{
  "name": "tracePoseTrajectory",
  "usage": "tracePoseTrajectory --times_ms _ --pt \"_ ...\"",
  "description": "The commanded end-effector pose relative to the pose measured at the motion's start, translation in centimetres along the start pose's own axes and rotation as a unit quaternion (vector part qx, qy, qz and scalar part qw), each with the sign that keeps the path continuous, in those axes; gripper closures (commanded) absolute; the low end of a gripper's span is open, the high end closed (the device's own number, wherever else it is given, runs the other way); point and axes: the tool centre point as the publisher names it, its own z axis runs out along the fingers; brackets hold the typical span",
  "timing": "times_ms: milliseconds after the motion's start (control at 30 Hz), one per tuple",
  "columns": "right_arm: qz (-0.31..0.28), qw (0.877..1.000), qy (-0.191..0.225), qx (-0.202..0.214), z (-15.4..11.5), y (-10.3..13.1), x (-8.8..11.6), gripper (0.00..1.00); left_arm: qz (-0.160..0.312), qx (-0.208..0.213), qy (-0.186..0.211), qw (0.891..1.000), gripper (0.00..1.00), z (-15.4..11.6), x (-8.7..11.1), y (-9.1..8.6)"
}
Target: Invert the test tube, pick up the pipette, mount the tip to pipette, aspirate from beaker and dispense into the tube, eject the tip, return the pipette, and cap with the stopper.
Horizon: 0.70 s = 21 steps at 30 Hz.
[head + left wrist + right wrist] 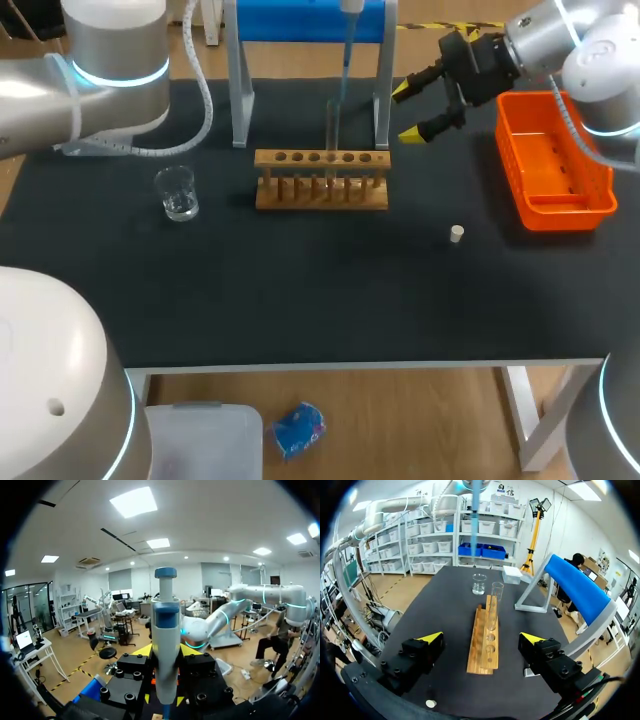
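1. Left gripper (165,680): we find it clamped on the grey-and-blue plastic pipette (165,630). Its black fingers (129,666) press the body from both sides, and the blue plunger knob is uppermost.
2. In the head view the pipette hangs upright, in front of the blue stand with white legs (310,20) and above the long wooden rack (321,180).
3. The clear glass test tube (332,128) stands upright in a hole of the rack, mouth up. The pipette's thin lower end points down at that mouth. We cannot tell whether it enters the tube.
4. Right gripper (406,112): spread wide and holding nothing. It hovers above the black table (300,290), between the stand's right leg and the orange plastic basket (565,213). In its wrist view the rack runs lengthwise away from it, between the two yellow tips but well below them and untouched.
5. The small clear glass beaker (177,192) stands on the table left of the rack, apart from it.
6. The small white stopper (456,234) lies on the table, right of the rack and in front of it, apart from the rack and from the basket.
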Motion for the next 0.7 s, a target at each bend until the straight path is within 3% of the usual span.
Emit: tracePoseTrajectory --times_ms 33,200,433,467,700 --pt "0.0 1.0 0.001 0.001 0.0 0.0 0.0 0.0 0.004 0.001 -0.016 1.0 1.0 -0.4 2.3 0.4" --pt "0.0 1.0 0.001 0.001 0.0 0.0 0.0 0.0 0.015 -0.006 -0.017 1.0 1.0 0.0 5.0 0.6" --pt "0.0 1.0 0.001 0.001 0.0 0.0 0.0 0.0 0.015 0.0 -0.02 1.0 1.0 1.0 8.1 2.5" --pt "0.0 1.0 0.001 0.001 0.0 0.0 0.0 0.0 0.02 -0.015 -0.016 1.0 1.0 1.4 8.5 3.0" --pt "0.0 1.0 0.001 0.001 0.0 0.0 0.0 0.0 0.015 0.016 -0.009 1.0 1.0 2.0 10.0 4.4"
